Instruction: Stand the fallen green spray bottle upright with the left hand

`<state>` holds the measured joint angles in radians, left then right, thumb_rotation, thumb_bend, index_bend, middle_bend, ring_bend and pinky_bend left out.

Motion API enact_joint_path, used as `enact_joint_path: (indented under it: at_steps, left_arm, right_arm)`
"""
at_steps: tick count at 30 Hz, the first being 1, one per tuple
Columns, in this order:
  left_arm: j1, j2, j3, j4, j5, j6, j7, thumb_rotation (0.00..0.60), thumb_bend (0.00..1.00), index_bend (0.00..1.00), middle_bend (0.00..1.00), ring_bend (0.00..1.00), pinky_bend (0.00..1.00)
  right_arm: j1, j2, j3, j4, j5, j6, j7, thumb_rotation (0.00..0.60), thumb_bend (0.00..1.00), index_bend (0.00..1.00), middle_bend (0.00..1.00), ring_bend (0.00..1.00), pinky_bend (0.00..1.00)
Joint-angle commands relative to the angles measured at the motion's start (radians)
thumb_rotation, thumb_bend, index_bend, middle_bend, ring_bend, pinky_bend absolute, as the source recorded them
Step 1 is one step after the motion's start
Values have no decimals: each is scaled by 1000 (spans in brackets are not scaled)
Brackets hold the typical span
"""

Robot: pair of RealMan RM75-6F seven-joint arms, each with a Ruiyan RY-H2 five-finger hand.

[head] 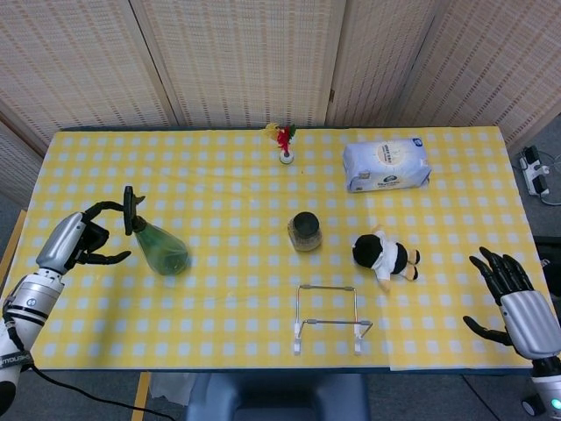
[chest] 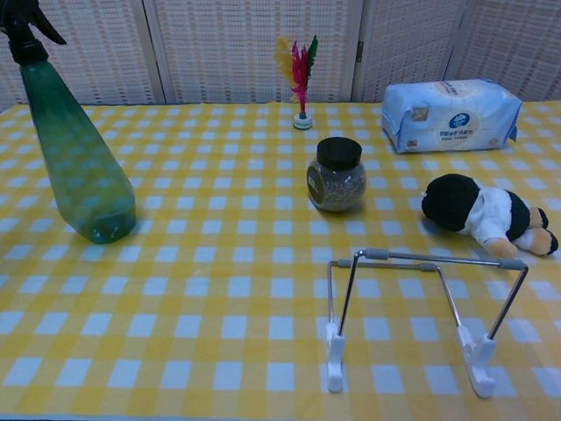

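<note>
here the yellow checked table (head: 263, 184) is seen spread with several things. the green spray bottle (chest: 77, 167) is stood on its base near the table's left edge, nearly upright with a slight lean, its black trigger head (chest: 24, 26) at the top. the left hand (head: 79, 241) is held just to the left of the bottle; its fingers (head: 105, 209) are curved and spread, one reaching toward the trigger head, and nothing is gripped; whether that fingertip touches cannot be told. the right hand (head: 513, 303) is kept at the table's right front corner, fingers spread apart and nothing held. a white tissue pack (chest: 451, 114) is laid at the far right, a wire stand (chest: 412, 316) at the front, a plush toy (chest: 486, 215) on its side between them, a dark-lidded jar (chest: 337, 175) in the middle, and a feather shuttlecock (chest: 298, 74) at the far edge.
</note>
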<state>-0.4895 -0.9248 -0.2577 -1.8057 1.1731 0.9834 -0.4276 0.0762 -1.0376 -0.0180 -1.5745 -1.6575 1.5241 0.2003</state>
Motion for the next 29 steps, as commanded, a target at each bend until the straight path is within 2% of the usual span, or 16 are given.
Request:
enact_joint_path:
  at_steps: [1, 7, 10, 11, 12, 14, 15, 17, 19, 20, 22, 23, 26, 29]
  left_arm:
    - [26, -8, 8, 24, 4, 36, -3, 593, 193, 306, 1000, 1000, 1000]
    - [100, -6, 43, 70, 69, 188, 105, 567, 192, 279, 1000, 1000, 1000]
    - [161, -4, 69, 85, 124, 329, 240, 572, 188, 314, 999, 994, 1000]
    - [189, -9, 90, 86, 148, 381, 308, 572, 185, 319, 963, 927, 974]
    - [211, -15, 109, 86, 166, 415, 357, 572, 183, 316, 910, 833, 912]
    - [259, -48, 145, 99, 195, 493, 476, 571, 180, 288, 595, 432, 530]
    - [291, -82, 169, 114, 211, 545, 554, 570, 179, 269, 452, 309, 359]
    - [350, -145, 211, 133, 220, 618, 691, 565, 176, 225, 251, 151, 124]
    - [397, -198, 242, 136, 220, 665, 764, 495, 172, 176, 112, 32, 5]
    - [422, -226, 262, 134, 220, 678, 775, 441, 170, 152, 57, 5, 0]
    - [443, -254, 287, 135, 213, 663, 775, 409, 169, 115, 11, 0, 0]
    - [440, -241, 309, 115, 204, 621, 814, 368, 169, 74, 2, 0, 0]
    - [428, -224, 320, 80, 213, 571, 803, 285, 168, 16, 0, 0, 0]
    - [424, -210, 324, 70, 211, 538, 788, 284, 168, 10, 0, 0, 0]
  right_arm:
    - [-2, 1, -2, 1, -5, 4, 2, 600, 234, 0, 0, 0, 0]
    - [-4, 2, -3, 0, -7, 7, 3, 600, 234, 0, 0, 0, 0]
    - [-4, -1, -3, 0, -9, 7, -3, 600, 235, 0, 0, 0, 0]
    - [-2, -3, -2, 1, -10, 6, -5, 600, 234, 0, 0, 0, 0]
    - [-1, -6, -1, 2, -10, 6, -8, 600, 235, 0, 0, 0, 0]
    - [0, -14, 2, 5, -11, 8, -14, 600, 235, 0, 0, 0, 0]
    - [1, -18, 4, 7, -12, 11, -18, 600, 235, 0, 0, 0, 0]
    - [2, -26, 11, 11, -5, 12, -23, 600, 234, 0, 0, 0, 0]
    - [3, -31, 17, 11, 10, 6, -29, 600, 234, 0, 0, 0, 0]
    - [3, -33, 20, 10, 18, 4, -35, 600, 235, 0, 0, 0, 0]
    - [1, -37, 23, 7, 23, 5, -49, 600, 234, 0, 0, 0, 0]
    - [1, -39, 23, 6, 18, 9, -56, 600, 234, 0, 0, 0, 0]
    - [0, -41, 16, 1, 3, 11, -69, 600, 234, 0, 0, 0, 0]
    - [-2, -44, 9, -2, -10, 15, -83, 600, 234, 0, 0, 0, 0]
